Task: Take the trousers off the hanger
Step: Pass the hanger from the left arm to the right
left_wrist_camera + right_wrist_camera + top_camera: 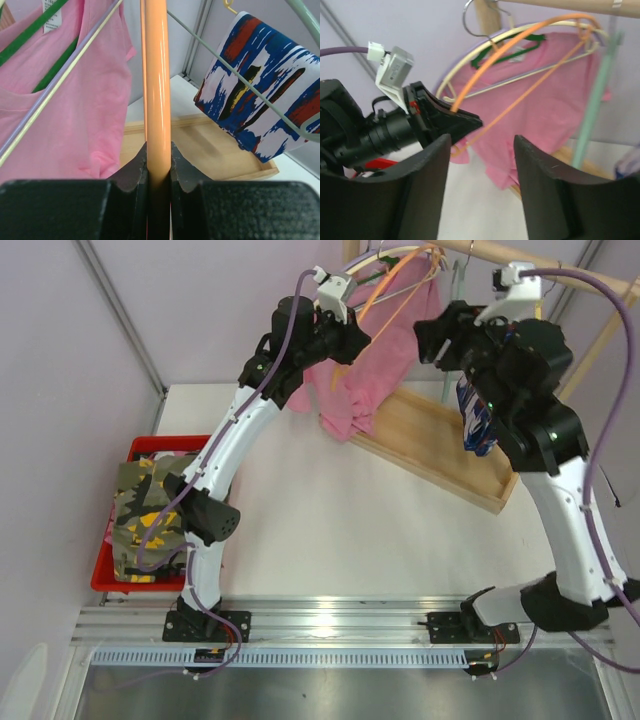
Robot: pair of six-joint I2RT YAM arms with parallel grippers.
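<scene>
Blue, white and red print trousers (260,95) hang folded over a yellow hanger (235,75); from above they show behind my right arm (476,425). My left gripper (158,150) is shut on the curved shoulder of an orange hanger (158,75), up by the rail (350,335). My right gripper (481,145) is open with nothing between its fingers, facing the left gripper's fingers (462,121) and the orange hanger (520,40). Yellow-olive camouflage trousers (145,520) lie in a red basket (108,575).
A plain pink T-shirt (360,375) hangs on a green hanger among others at the wooden rail (560,5). A shallow wooden tray (440,455) lies slanted below the rail. The red basket stands at the table's left edge, beside the left arm's base.
</scene>
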